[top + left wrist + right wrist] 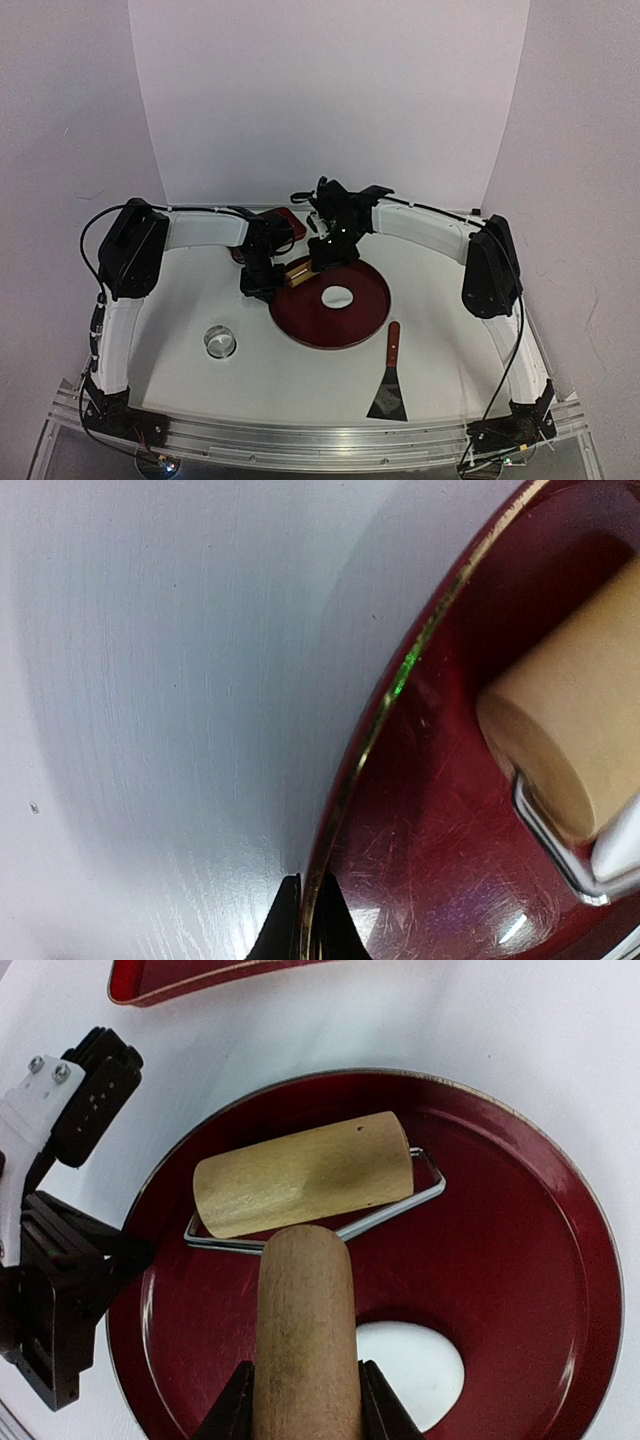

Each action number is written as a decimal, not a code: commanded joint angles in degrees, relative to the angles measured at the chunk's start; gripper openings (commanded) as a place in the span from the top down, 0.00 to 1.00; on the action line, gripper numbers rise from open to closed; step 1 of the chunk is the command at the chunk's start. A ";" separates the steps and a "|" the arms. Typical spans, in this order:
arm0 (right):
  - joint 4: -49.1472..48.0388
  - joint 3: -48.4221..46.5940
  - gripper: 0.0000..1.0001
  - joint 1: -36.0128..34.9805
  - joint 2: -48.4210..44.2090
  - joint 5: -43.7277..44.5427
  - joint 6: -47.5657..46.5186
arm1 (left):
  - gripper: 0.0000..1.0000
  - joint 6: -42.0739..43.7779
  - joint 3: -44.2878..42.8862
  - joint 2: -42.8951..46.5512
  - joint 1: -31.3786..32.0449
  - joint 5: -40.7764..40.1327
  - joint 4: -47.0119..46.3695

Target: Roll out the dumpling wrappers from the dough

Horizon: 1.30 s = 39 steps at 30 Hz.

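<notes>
Dough [412, 1375] lies flat in red tray [560, 1260], just right of right gripper [305, 1412]. That gripper is clamped on the wooden roller [300, 1175] handle, with the drum ahead of it, clear of the dough. Left gripper [308, 935] pinches the tray rim.

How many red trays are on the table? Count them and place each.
2. The round red tray lies mid-table; a second red tray sits behind it toward the far edge, only partly visible.
</notes>
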<state>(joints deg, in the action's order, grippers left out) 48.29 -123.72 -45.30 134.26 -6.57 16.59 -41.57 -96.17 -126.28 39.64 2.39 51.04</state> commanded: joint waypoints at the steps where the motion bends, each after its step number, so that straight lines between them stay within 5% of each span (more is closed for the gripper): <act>1: 20.30 -11.77 1.00 0.09 2.23 -0.75 1.76 | 1.00 3.28 4.64 -3.15 -0.29 -6.48 8.05; 8: 23.81 -13.47 1.00 0.06 -4.19 -0.75 -0.01 | 1.00 11.01 4.47 -2.77 -0.26 -10.14 7.69; 16: 20.76 4.92 1.00 0.05 -17.79 -1.93 -6.55 | 1.00 26.24 5.23 -0.93 -0.15 -8.37 8.05; 22: 14.57 17.44 1.00 0.04 -26.28 -5.45 -11.22 | 1.00 29.08 5.37 -1.92 -0.22 -8.74 8.97; 39: 14.08 17.32 1.00 -0.49 -19.51 -5.02 -19.75 | 1.00 28.41 4.14 -3.46 -0.25 -8.44 10.30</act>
<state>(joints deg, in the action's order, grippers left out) 63.67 -104.40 -45.43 113.03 -12.51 -0.03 -19.06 -94.54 -125.01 38.94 1.56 50.14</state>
